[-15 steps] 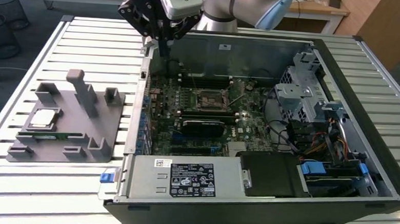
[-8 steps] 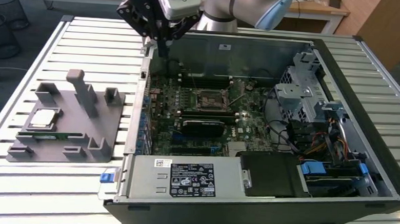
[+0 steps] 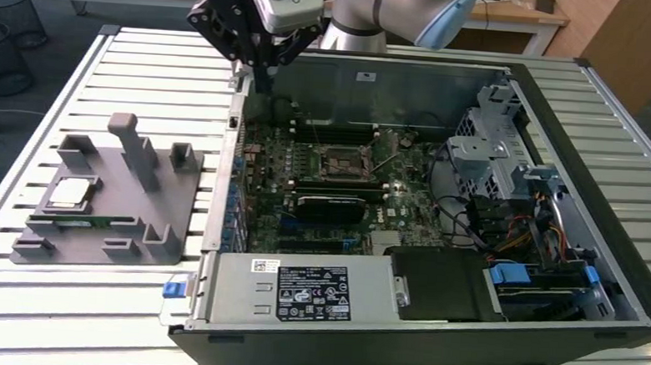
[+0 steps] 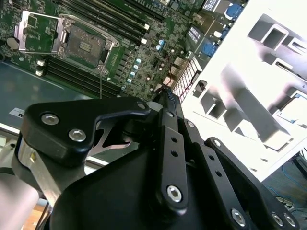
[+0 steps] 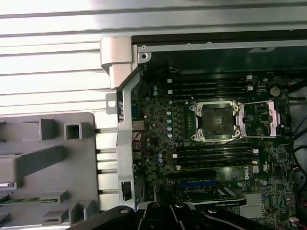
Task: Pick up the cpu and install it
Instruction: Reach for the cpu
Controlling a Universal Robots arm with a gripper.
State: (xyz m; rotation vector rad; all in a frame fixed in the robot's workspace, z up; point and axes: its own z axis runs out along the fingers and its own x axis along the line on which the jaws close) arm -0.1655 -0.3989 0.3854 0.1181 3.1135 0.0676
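Observation:
The cpu point(image 3: 71, 193), a flat square chip with a silver top, lies on the grey holder point(image 3: 99, 246) on the table, at the exterior view's left of the open computer case. My gripper point(image 3: 261, 85) hangs above the case's far left corner, well away from the cpu, its fingers shut together on nothing. The black-framed socket point(image 3: 342, 160) on the motherboard stands empty with its metal lid point(image 5: 266, 117) swung open. Both wrist views show the socket point(image 4: 84, 45) point(image 5: 214, 122), with the gripper's black links point(image 4: 165, 143) in front of it.
A green memory stick point(image 3: 89, 220) lies on the holder near the cpu, and grey posts point(image 3: 137, 152) rise from it. The case wall point(image 3: 227, 186) stands between holder and motherboard. Drive cage and cables point(image 3: 504, 183) fill the case's right side, with the power supply point(image 3: 309, 290) in front.

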